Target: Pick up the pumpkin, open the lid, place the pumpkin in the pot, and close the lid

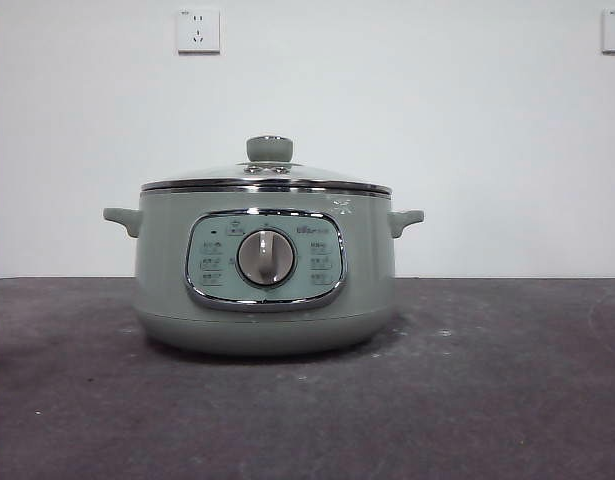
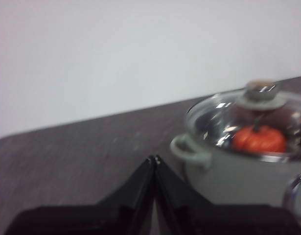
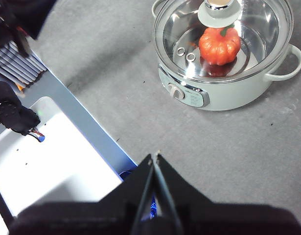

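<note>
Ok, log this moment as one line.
pumpkin: inside pot | lid: on | left gripper: shut, empty | right gripper: shut, empty

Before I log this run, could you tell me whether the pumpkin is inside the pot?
Inside: the pumpkin shows through the closed glass lid on the pot.

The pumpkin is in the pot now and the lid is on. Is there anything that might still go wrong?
Not much, I think. Both grippers, left and right, have shut jaws and are away from the large sage-green electric pot. The domed glass lid with the green knob looks level in the front view, but its far edge is hidden, so it might sit slightly off. The small orange ribbed pumpkin has its stem close under the lid; it may touch the glass.
</note>
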Available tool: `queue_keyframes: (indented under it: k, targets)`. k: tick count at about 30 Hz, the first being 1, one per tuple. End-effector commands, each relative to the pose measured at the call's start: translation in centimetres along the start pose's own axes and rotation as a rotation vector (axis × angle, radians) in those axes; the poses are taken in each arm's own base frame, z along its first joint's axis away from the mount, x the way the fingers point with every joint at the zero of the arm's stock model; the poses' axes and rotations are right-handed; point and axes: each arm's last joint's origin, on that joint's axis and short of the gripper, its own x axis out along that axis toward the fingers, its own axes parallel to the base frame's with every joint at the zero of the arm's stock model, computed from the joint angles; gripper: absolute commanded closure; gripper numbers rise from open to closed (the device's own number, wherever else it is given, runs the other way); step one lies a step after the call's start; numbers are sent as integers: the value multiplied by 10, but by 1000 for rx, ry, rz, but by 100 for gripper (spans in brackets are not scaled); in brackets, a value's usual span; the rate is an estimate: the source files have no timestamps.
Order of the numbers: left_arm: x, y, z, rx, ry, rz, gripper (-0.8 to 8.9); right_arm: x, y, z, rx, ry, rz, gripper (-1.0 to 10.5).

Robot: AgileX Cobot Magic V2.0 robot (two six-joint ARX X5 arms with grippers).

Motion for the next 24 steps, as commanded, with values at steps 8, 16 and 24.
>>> queue_keyframes:
  k: [8, 16, 24]
  targets:
    - [0, -4, -56, -44, 44, 39, 817, -1, 0, -2, 11, 13, -2, 946]
    - [2, -5, -80, -91, 115, 51, 817, -1, 0, -2, 11, 13, -2, 946]
    - [1, -6, -84, -98, 157, 48, 817, -1, 0, -2, 11, 13, -2, 946]
